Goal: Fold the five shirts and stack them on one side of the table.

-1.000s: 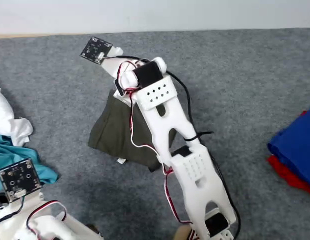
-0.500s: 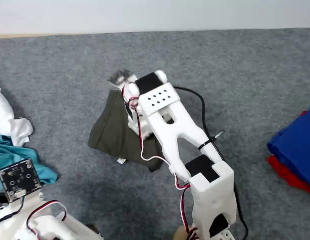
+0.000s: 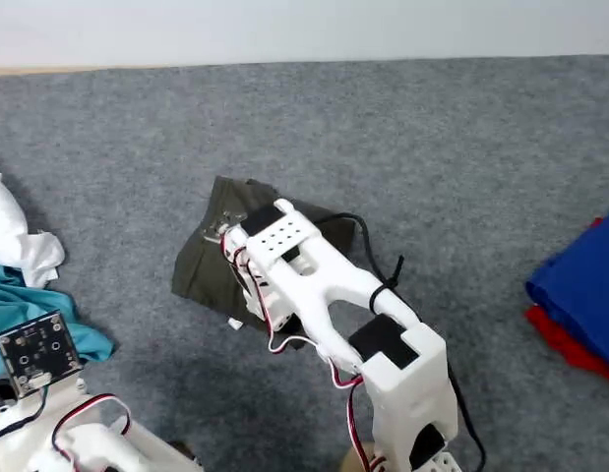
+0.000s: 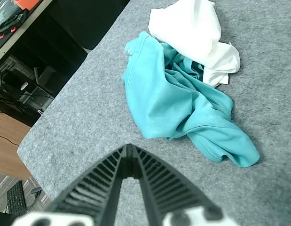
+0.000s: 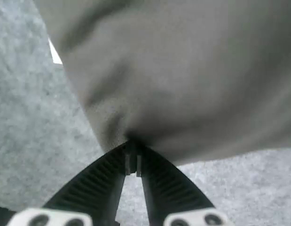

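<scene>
My right gripper point(image 5: 132, 149) has its 2 jaws pressed together on a fold of the olive-green cotton shirt point(image 5: 183, 70), pinching the cloth right at the tips. From above, that shirt lies partly folded near the middle of the grey felt table point(image 3: 461, 147), with my white right arm point(image 3: 314, 285) stretched across it. My left gripper point(image 4: 131, 151) is closed with nothing between its jaws. It is held over bare felt near the table's edge, just short of the crumpled teal mesh shirt point(image 4: 178, 103), which touches the bunched white shirt point(image 4: 192, 28) beyond it. Those 2 lie at 1 side of the table. At the opposite side, well apart from the olive garment, a folded blue shirt point(image 3: 579, 280) rests on a red shirt point(image 3: 565, 344).
</scene>
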Available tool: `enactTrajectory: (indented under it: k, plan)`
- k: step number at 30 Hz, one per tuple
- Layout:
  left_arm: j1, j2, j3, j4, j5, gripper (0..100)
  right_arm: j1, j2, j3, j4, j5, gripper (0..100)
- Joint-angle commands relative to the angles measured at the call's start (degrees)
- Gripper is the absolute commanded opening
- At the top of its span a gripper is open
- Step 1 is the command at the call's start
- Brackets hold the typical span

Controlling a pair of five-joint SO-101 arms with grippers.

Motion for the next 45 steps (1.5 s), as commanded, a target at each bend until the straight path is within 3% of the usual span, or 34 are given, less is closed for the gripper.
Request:
enactTrajectory:
  k: [1,14,25,39,45]
  plan:
    - [-0.4,-0.4,0.0,-1.0,-0.2,0,-0.4,-4.0,-0.2,-1.4,0.0,1.0]
    - [-0.4,-0.4,0.0,-1.0,-0.2,0,-0.3,-11.8,-7.9,11.3,0.3,1.0]
    - [-0.4,-0.4,0.0,-1.0,-0.2,0,-0.4,3.6,-0.2,-5.1,2.8,1.0]
    - [-0.3,-0.4,0.0,-1.0,-0.2,0,2.1,-13.6,-22.2,13.7,2.1,1.0]
    - [-0.2,-0.4,-0.1,-1.0,-0.2,0,10.3,-17.3,-22.2,15.4,-14.8,1.0]
